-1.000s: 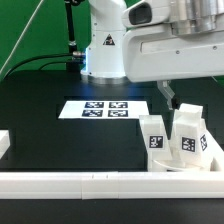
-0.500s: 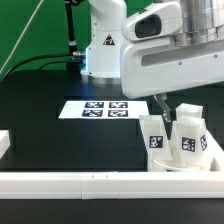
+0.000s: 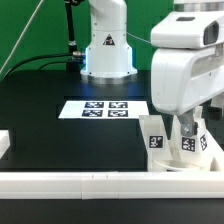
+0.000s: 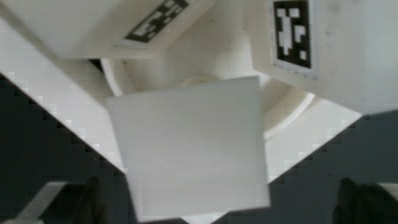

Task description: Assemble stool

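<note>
The stool parts are bunched at the exterior view's right, against the rail. A tagged leg (image 3: 153,136) stands upright beside another leg (image 3: 197,141), with the low round seat disc (image 3: 186,161) under them. My gripper (image 3: 186,130) hangs directly over this cluster and its white body hides part of the legs. In the wrist view a plain white leg face (image 4: 187,150) fills the middle, with the seat disc (image 4: 295,112) behind it and two tagged legs (image 4: 160,20) (image 4: 294,35) beyond. The gripper (image 4: 214,205) is open, its dark fingers (image 4: 71,200) wide apart on either side of that leg, not touching it.
The marker board (image 3: 103,109) lies flat mid-table. A long white rail (image 3: 90,181) runs along the near edge, with a short white end piece (image 3: 4,143) at the exterior view's left. The arm's base (image 3: 108,50) stands at the back.
The gripper has come down a little over the cluster of legs. Its jaws stayed open. The parts have not moved.
</note>
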Motion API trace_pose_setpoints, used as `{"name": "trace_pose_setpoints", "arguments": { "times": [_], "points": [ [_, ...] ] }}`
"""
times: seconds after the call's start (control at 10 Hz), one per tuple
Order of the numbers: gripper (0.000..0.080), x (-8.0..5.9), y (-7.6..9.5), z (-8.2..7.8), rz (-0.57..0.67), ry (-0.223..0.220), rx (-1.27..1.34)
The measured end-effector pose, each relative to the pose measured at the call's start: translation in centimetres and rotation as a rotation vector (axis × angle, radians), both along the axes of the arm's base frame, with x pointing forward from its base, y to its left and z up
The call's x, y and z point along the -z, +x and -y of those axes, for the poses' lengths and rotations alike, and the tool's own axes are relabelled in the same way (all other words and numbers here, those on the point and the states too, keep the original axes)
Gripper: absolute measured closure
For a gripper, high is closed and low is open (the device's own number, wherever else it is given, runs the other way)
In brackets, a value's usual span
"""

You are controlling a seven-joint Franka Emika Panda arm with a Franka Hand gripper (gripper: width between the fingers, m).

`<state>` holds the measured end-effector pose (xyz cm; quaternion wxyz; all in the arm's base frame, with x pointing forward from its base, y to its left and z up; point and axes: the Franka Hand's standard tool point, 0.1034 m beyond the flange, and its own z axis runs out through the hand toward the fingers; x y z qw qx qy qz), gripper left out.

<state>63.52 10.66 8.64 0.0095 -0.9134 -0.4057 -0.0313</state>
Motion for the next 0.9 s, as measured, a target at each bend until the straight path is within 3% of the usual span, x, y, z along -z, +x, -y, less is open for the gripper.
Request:
{"name": "trace_pose_setpoints", "arguments": {
  "times": [0.3, 0.6, 0.8, 0.9],
  "points": [
    [0.0150, 0.3, 0.0, 0.2, -0.003, -0.001, -0.003],
    [0.0150, 2.1, 0.0, 0.4, -0.016, -0.002, 0.035],
    [0.0162, 2.1, 0.0, 0.4, -0.019, 0.001, 0.080],
    [0.0332, 2.1, 0.0, 0.3, -0.023, 0.004, 0.161]
  ]
}}
